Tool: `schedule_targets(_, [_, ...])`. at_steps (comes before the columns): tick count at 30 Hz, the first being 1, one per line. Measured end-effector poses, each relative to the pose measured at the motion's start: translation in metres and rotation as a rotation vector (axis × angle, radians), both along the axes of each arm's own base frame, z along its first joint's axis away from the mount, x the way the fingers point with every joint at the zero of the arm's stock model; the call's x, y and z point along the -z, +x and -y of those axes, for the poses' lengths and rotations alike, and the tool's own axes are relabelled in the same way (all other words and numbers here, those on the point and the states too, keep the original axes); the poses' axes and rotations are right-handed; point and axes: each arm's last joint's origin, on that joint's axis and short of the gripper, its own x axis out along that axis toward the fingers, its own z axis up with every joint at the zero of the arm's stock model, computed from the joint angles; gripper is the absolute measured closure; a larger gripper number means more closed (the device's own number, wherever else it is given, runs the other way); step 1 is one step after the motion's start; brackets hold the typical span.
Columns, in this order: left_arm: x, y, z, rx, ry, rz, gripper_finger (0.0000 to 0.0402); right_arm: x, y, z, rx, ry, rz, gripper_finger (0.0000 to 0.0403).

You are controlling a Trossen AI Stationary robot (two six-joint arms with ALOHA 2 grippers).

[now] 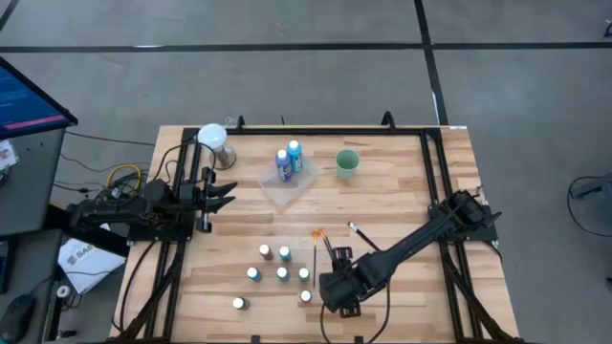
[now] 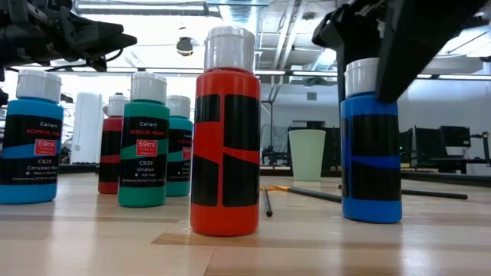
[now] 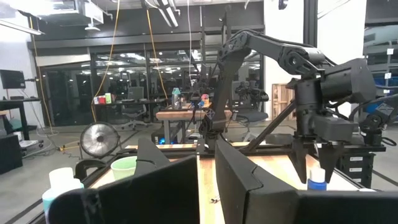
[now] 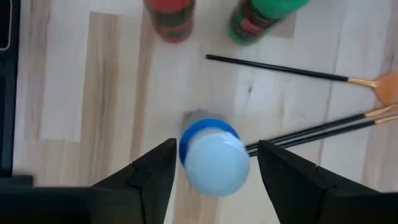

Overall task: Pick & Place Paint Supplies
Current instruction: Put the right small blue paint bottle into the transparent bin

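Note:
Several tiny white-capped paint bottles stand upright on the wooden table near its front. My right gripper is open and points steeply down over a blue one. A finger stands on either side of that bottle's white cap without visibly touching it. The low view shows this blue bottle upright under the gripper. Three thin dark brushes, two orange-tipped, lie flat just behind it. Two taller blue bottles stand in the clear tray. My left gripper waits shut at the table's left.
A green cup stands at the far middle, right of the tray. A white round object sits at the far left corner. Red and green bottles stand close to the blue one. Bare wood lies at the table's right.

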Motion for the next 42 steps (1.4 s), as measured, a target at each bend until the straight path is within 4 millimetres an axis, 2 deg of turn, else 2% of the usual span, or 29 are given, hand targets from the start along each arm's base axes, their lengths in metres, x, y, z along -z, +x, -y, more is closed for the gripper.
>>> schedule_targets(8, [0.0,0.0,0.0,0.0,0.0,0.0,0.0401,0.0,-0.001,0.0,-0.003,-0.005,-0.007,0.0228])
schedule_targets(15, [0.0,0.0,0.0,0.0,0.0,0.0,0.0401,-0.002,0.0,0.0,-0.014,-0.002,0.002,0.0285])
schedule_targets(18, [0.0,0.0,0.0,0.0,0.0,0.0,0.0401,-0.002,0.0,0.0,-0.018,-0.002,0.005,0.0295])
schedule_targets(22, [0.0,0.0,0.0,0.0,0.0,0.0,0.0401,-0.002,0.001,-0.001,-0.018,0.005,0.017,0.0282])
schedule_targets(33, [0.0,0.0,0.0,0.0,0.0,0.0,0.0401,-0.001,0.004,0.002,-0.007,0.007,0.02,0.0172])
schedule_targets(37, [0.0,0.0,0.0,0.0,0.0,0.0,0.0401,-0.006,0.007,0.001,-0.007,0.018,0.037,0.0169])
schedule_targets(42, [0.0,0.0,0.0,0.0,0.0,-0.001,0.0401,-0.01,0.009,0.002,-0.01,0.022,0.049,0.0195])
